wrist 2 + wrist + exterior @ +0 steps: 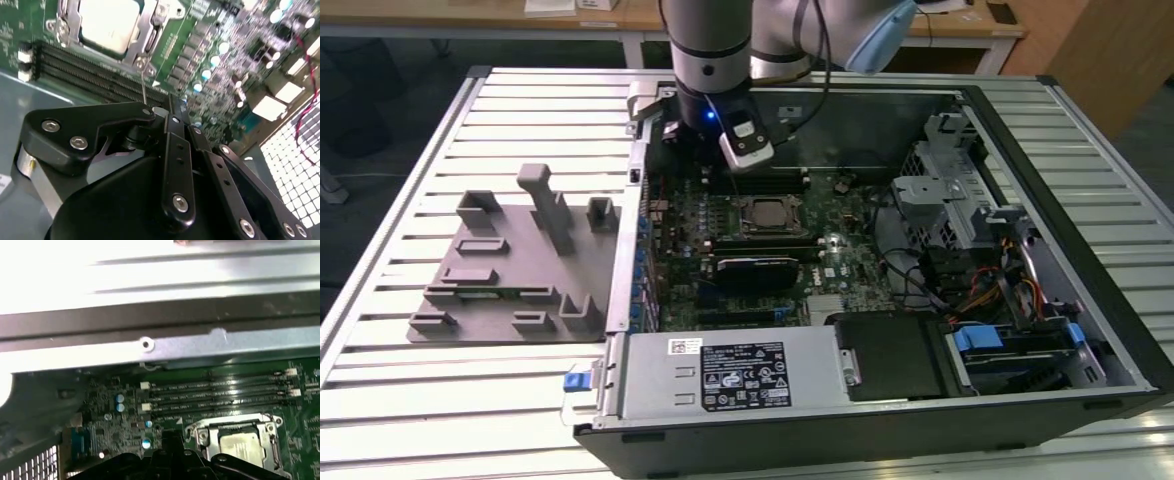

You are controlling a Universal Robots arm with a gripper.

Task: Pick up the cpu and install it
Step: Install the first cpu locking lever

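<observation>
The cpu (767, 213) lies flat in its socket on the green motherboard (854, 265), inside the open computer case, with the metal socket frame around it. Its silver top also shows in the second wrist view (110, 20) and the first wrist view (241, 447). My gripper (707, 158) hangs over the board's far side, toward the exterior view's left of the socket and apart from the cpu. In the second wrist view the black fingers of the gripper (171, 107) stand pressed together with nothing between them. The gripper (172, 442) sits beside the memory slots (220, 395).
A grey plastic fixture (507, 260) with slots and posts lies on the slatted table at the exterior view's left. Inside the case are a power supply (727, 372) at the front, a drive cage (961, 195) and cables at the right, and the case wall (150, 347) close behind the gripper.
</observation>
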